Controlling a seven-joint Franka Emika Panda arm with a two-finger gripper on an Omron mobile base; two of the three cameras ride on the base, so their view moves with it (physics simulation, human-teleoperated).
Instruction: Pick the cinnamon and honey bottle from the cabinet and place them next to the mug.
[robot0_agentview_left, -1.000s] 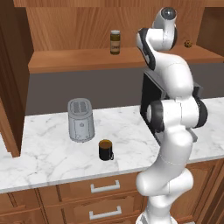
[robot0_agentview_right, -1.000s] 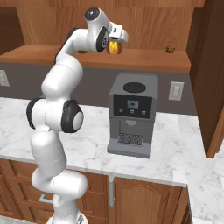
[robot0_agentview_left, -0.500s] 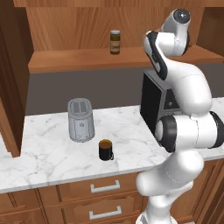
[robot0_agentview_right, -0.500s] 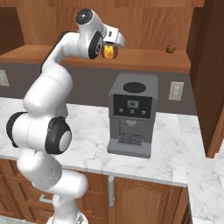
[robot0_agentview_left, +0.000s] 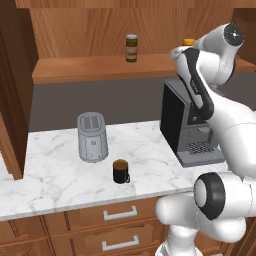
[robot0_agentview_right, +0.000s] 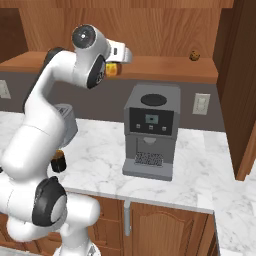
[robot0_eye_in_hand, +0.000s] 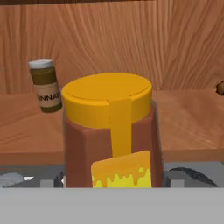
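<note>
Two task items sit apart: the cinnamon stands on the cabinet shelf, and the honey bottle sits upright in the gripper, which is closed on its sides. The mug is on the counter, just right of the toaster.

The 2 base views look forward and down from behind, left and right, sharing the coffee machine, mug and cabinet shelf. The hand view sits close against the honey bottle, facing the cabinet's back wall.
</note>
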